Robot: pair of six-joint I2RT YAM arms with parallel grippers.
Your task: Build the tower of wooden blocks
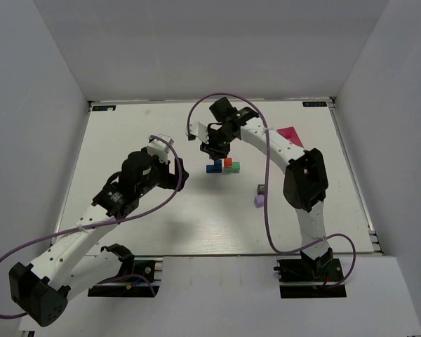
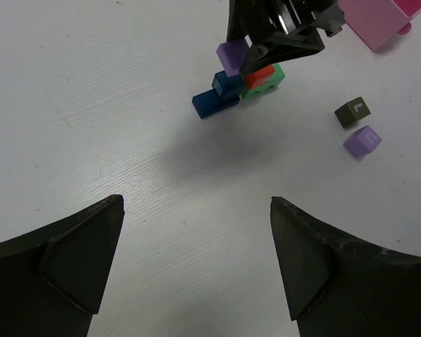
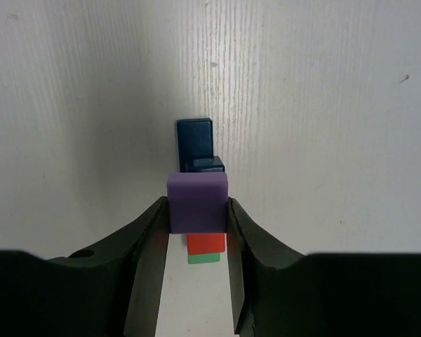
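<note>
My right gripper is shut on a purple block and holds it above a small cluster of blocks. In the cluster a red block lies on a green block, with two dark blue blocks beside them. The cluster also shows in the top view and in the left wrist view, where the purple block hangs just above it. A dark block and a lilac block lie loose to the right. My left gripper is open and empty, left of the cluster.
A pink tray lies at the back right, also seen in the left wrist view. The loose dark block and lilac block lie close to the right arm. White walls enclose the table.
</note>
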